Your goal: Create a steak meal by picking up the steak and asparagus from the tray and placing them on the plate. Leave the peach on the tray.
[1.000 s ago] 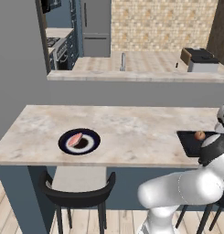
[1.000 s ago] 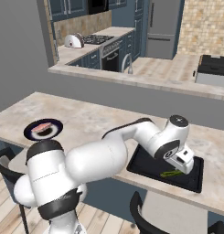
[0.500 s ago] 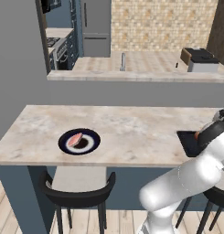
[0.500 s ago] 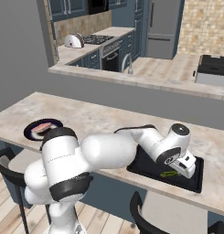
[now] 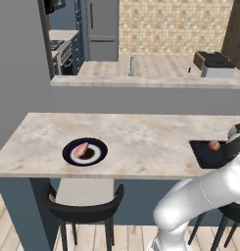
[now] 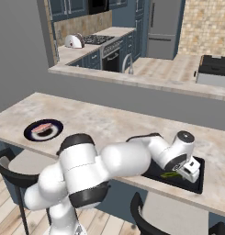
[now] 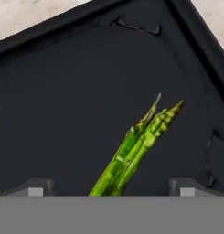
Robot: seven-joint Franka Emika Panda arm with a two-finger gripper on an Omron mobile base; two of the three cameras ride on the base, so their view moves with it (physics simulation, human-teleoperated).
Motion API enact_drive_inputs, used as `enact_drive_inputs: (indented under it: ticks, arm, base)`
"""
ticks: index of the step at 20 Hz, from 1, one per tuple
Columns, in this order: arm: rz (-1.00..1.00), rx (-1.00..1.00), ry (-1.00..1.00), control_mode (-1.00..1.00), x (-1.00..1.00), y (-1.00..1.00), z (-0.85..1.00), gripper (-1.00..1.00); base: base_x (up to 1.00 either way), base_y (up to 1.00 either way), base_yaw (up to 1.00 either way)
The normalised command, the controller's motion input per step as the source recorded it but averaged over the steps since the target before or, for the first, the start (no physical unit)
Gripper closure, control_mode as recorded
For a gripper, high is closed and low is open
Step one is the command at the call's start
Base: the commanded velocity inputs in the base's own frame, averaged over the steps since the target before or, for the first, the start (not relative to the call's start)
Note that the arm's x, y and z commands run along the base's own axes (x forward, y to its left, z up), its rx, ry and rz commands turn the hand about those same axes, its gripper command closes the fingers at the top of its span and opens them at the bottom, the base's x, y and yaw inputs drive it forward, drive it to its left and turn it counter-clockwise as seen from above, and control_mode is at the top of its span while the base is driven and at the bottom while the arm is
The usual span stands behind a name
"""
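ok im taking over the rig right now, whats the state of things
Gripper: open, low over the tray, fingertips either side of the asparagus, not yet closed on it.
Steak: already on the plate at the counter's far end.
Asparagus: lying flat on the tray.
Peach: on the tray, where it belongs.
Left to do: grasp the asparagus and carry it to the plate.

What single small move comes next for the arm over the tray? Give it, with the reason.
Probably lower the end effector straight down around the asparagus and close. The steak already lies on the plate, while the stalk lies on the tray, running between the two open fingertips.
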Motion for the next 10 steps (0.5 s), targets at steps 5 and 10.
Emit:
enact_drive_inputs:
  ticks: [5, 10]
  arm:
    - [0.0, 0.0, 0.02, -1.0, 0.31, -0.04, -0.19, -1.0]
    - [0.0, 0.0, 0.01, -1.0, 0.14, -0.04, -0.32, -1.0]
  base:
    - [0.0, 0.0, 0.0]
    - [0.0, 0.0, 0.0]
